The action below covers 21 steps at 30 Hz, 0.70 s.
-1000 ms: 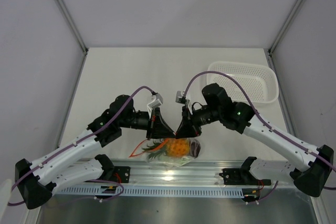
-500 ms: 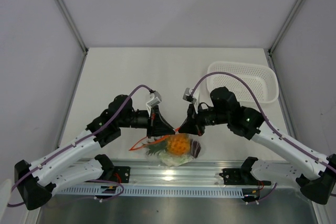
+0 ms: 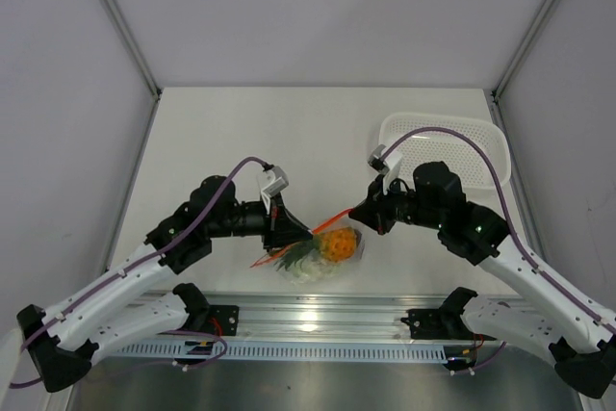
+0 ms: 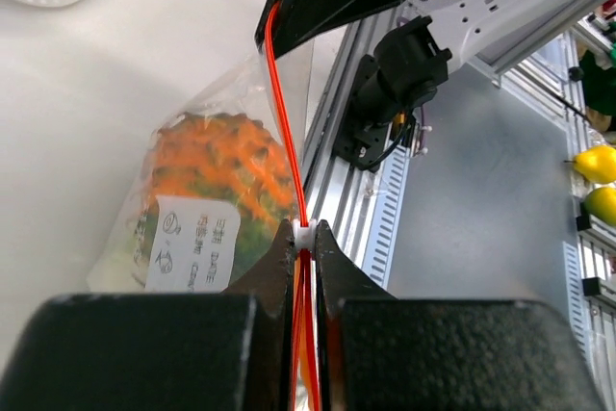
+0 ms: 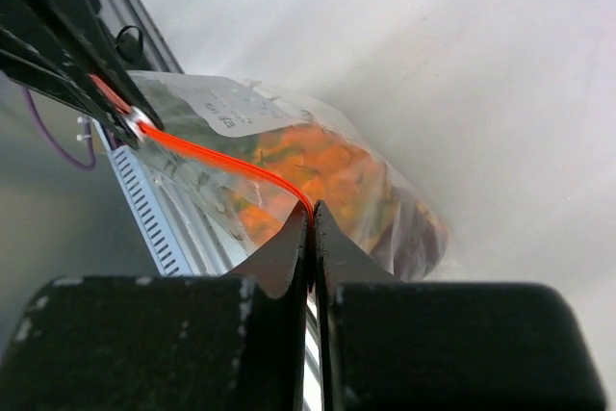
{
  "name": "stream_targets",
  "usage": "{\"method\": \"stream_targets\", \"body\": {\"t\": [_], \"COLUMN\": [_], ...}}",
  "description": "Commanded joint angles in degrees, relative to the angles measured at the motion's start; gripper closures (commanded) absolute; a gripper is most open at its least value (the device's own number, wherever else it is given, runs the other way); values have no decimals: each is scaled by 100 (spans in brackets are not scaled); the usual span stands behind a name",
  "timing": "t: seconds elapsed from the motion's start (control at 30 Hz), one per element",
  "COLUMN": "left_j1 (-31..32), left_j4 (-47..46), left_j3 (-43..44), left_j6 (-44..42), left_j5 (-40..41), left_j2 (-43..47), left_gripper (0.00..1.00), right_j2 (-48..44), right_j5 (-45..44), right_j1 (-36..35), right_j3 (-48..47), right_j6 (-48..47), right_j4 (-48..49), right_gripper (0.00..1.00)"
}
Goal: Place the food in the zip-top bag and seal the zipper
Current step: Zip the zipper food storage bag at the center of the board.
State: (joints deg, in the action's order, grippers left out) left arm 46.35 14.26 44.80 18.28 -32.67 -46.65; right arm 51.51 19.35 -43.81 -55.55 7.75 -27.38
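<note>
The clear zip-top bag (image 3: 322, 255) hangs low between my two grippers, near the table's front edge. Inside it show the orange pineapple (image 3: 336, 244) with its green crown and a dark red-purple fruit (image 5: 416, 238). The red-orange zipper (image 3: 332, 219) is stretched taut from one gripper to the other. My left gripper (image 3: 306, 235) is shut on the zipper (image 4: 285, 113) at its white slider, as the left wrist view shows (image 4: 304, 234). My right gripper (image 3: 358, 216) is pinched shut on the strip's other end (image 5: 313, 211). A white label on the bag (image 4: 188, 243) faces the left wrist camera.
A white perforated basket (image 3: 452, 146) stands at the back right of the table. The aluminium rail (image 3: 318, 320) with both arm bases runs along the near edge, just below the bag.
My right gripper has closed on the zipper and pulled it to the right, away from the left gripper. The strip now runs taut between them and the bag has shifted slightly.
</note>
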Motion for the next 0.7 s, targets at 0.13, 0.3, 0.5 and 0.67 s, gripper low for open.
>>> {"method": "stream_targets", "body": {"t": [0.13, 0.3, 0.5, 0.67], "left_j1": [6, 6, 6, 6], "left_j4": [840, 1192, 1632, 1939], "left_j3": [311, 275, 240, 240], "left_j6": [-264, -194, -80, 140], "left_j5": [400, 796, 1271, 1736], "left_j2": [437, 736, 1140, 1430], "left_gripper": [99, 99, 100, 99], "right_j2": [-378, -440, -396, -352], "right_j5": [-924, -1100, -1162, -1232], "right_j1": [268, 382, 426, 452], "right_j3": [158, 220, 264, 282], "right_j6": [121, 174, 218, 236], "right_j4": [-154, -189, -137, -128], "right_gripper": [100, 100, 100, 100]}}
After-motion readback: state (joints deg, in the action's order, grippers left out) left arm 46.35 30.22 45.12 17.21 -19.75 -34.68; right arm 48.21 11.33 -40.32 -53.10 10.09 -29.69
